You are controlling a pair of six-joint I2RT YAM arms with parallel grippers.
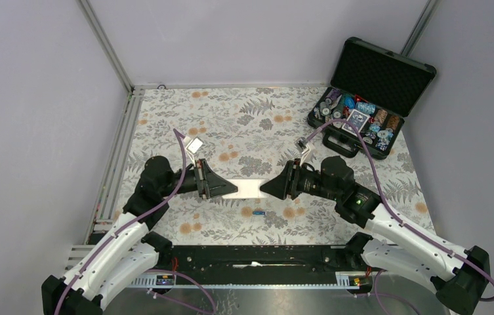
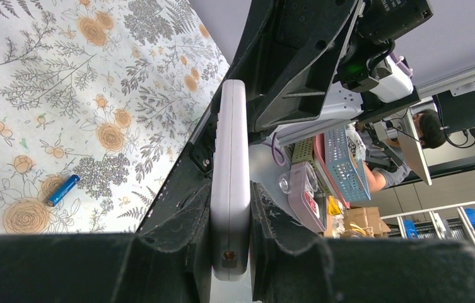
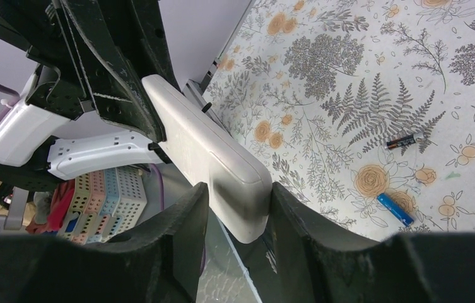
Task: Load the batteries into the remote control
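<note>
You have the remote control (image 1: 248, 189) at centre frame in the top view, long axis running left to right; left gripper (image 1: 231, 189) is clamped on its left end, right gripper (image 1: 265, 188) closing on its right end. Blue battery (image 1: 258, 213) lies loose on the table just below the remote, roughly midway between the claws, marginally nearer the right one; a dark battery (image 3: 405, 141) lies near it. Judgement: one claw must let go to fetch a cell.
</note>
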